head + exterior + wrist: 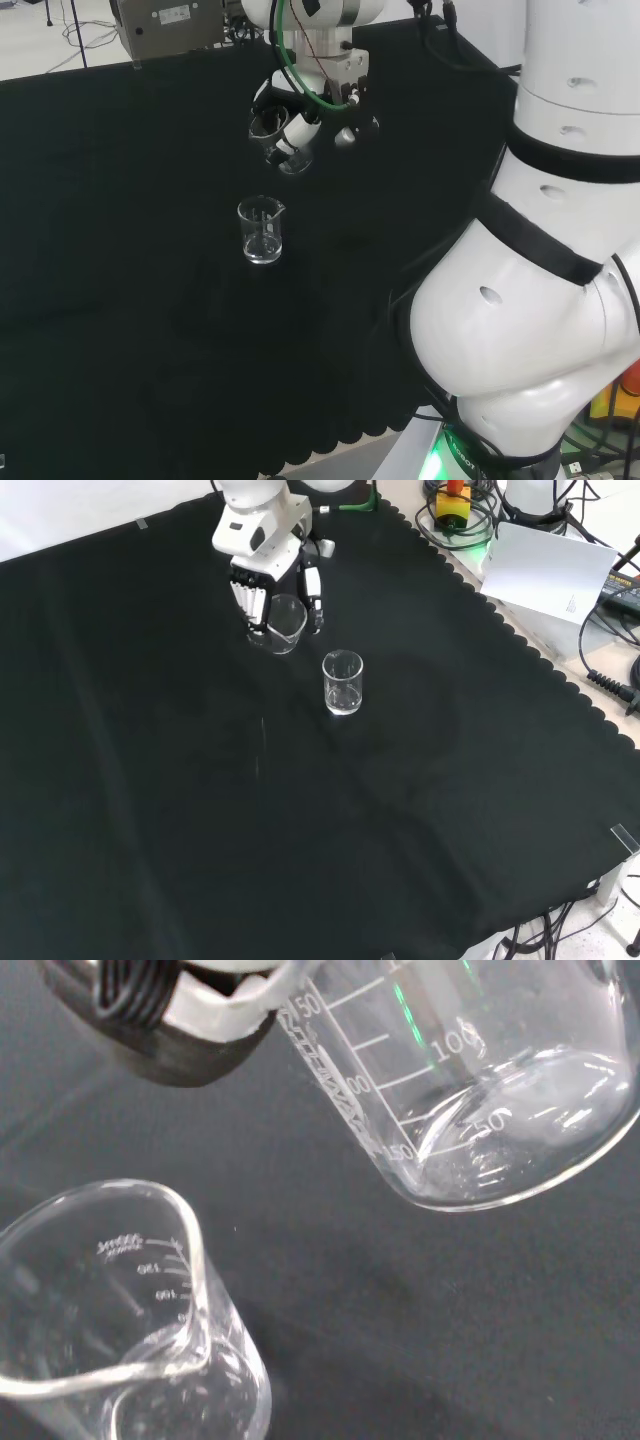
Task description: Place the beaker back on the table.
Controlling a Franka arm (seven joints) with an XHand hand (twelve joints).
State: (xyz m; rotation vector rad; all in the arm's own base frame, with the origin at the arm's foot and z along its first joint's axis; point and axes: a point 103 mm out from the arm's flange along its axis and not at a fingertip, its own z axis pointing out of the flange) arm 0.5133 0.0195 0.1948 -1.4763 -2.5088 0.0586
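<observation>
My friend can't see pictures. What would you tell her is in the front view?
A black and white robot hand holds a clear glass beaker tilted above a black cloth. A second clear beaker stands upright on the cloth, just right of it.

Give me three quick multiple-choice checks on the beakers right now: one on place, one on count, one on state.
1. In the front view, where does the free beaker stand relative to the hand?
A. Lower right of it
B. Upper left of it
C. Under the palm

2. How many clear beakers are on view?
A. One
B. Two
C. Four

3. What is the state of the held beaker?
A. Lying flat on the cloth
B. Tilted, off the cloth, in curled fingers
C. Upright on the cloth

Answers: 1 A, it stands apart on the cloth lower right of the hand. 2 B, one held, one standing. 3 B, head view shows it tilted above the cloth.
</observation>
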